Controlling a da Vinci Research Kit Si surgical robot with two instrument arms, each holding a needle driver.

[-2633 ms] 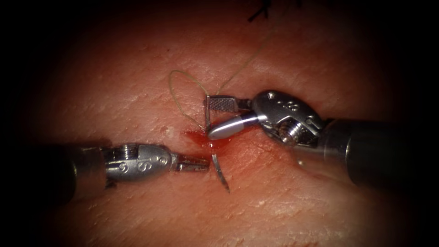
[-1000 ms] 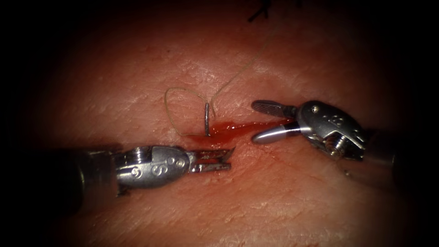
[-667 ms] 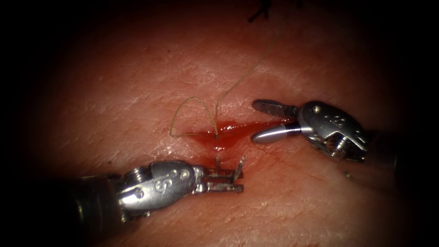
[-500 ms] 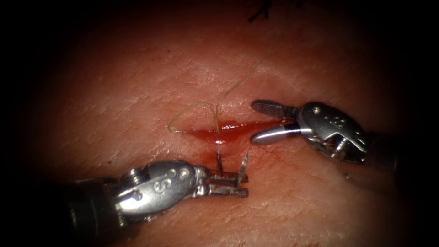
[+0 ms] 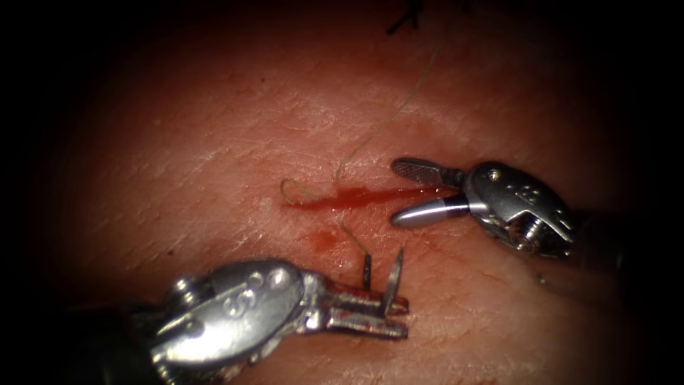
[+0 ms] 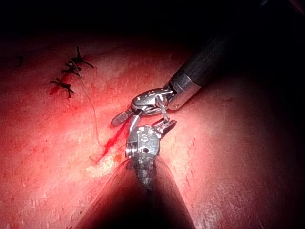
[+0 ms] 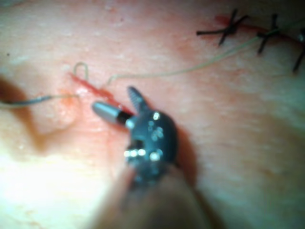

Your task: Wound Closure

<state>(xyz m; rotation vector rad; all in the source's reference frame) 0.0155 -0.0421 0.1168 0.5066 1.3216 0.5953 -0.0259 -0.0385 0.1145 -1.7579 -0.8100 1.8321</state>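
My left tool (image 5: pixel 406 319) lies below the cut, jaws shut on the curved needle (image 5: pixel 393 279) near mid-curve. Both needle ends stick up, free of the tissue (image 5: pixel 214 142). Pale thread (image 5: pixel 353 239) runs from the needle's tail up into the tissue just below the cut. It leaves a small loop (image 5: pixel 288 189) at the cut's left end, then trails away toward the top (image 5: pixel 399 107). My right tool (image 5: pixel 396 191) hovers at the cut's right end, jaws open, holding nothing. The right wrist view shows those open jaws (image 7: pixel 114 98) beside the thread (image 7: pixel 190 70). In the left wrist view my left tool (image 6: pixel 167 125) sits under the right tool (image 6: pixel 147 102).
Red fluid (image 5: pixel 356 196) fills the cut, with a smear below it (image 5: pixel 324 239). Finished dark stitches (image 7: pixel 228 26) with cut thread ends lie further along the wound, also seen as knots (image 6: pixel 71 67) in the left wrist view.
The left tool took the needle's emerging end, drew it out downward and pulled thread through. The loop above the cut shrank. The right tool withdrew right, then stayed open and still.
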